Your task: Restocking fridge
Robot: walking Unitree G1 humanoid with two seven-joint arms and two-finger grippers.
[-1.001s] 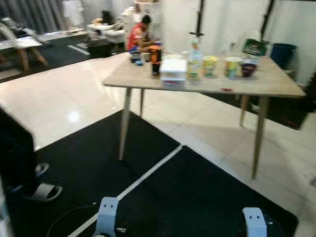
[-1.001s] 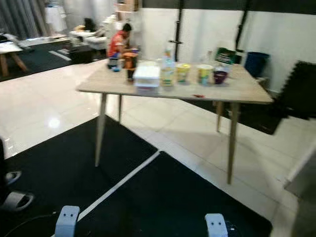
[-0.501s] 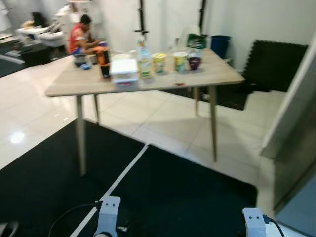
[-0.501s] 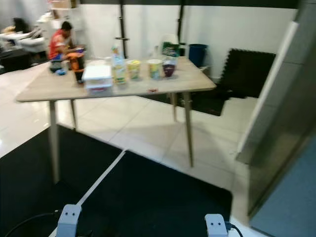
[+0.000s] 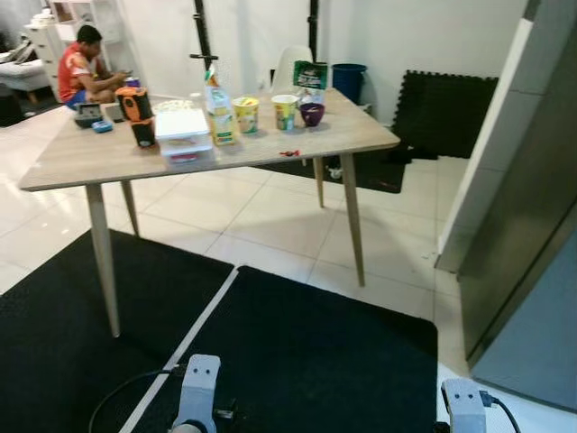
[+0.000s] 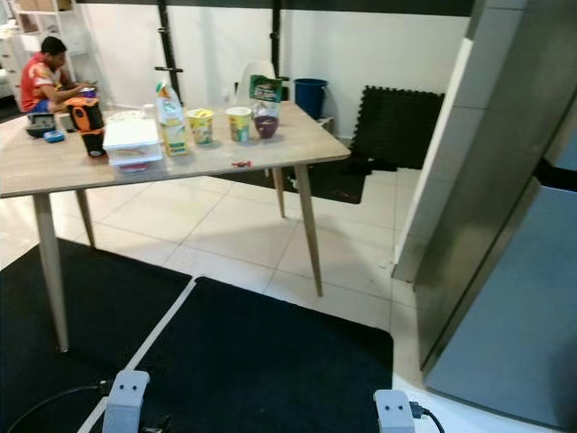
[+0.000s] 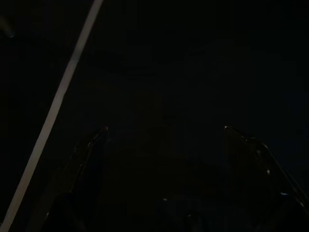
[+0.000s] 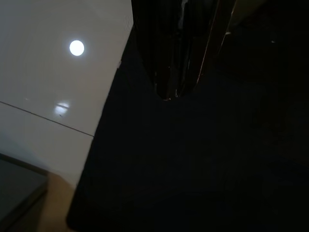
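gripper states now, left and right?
Left gripper: open, holding nothing, hanging over the black floor mat.
Right gripper: cannot be told.

The fridge [image 6: 505, 225] is cut off by the right edge of the head views, so its door and handle cannot be judged. On the table [image 5: 270, 149], the labels of the cups [image 5: 245, 115] and the bottle [image 5: 217, 115] are too small to read. The left wrist view is nearly black; two fingers [image 7: 89, 154] are faint outlines. The right wrist view is mostly dark.
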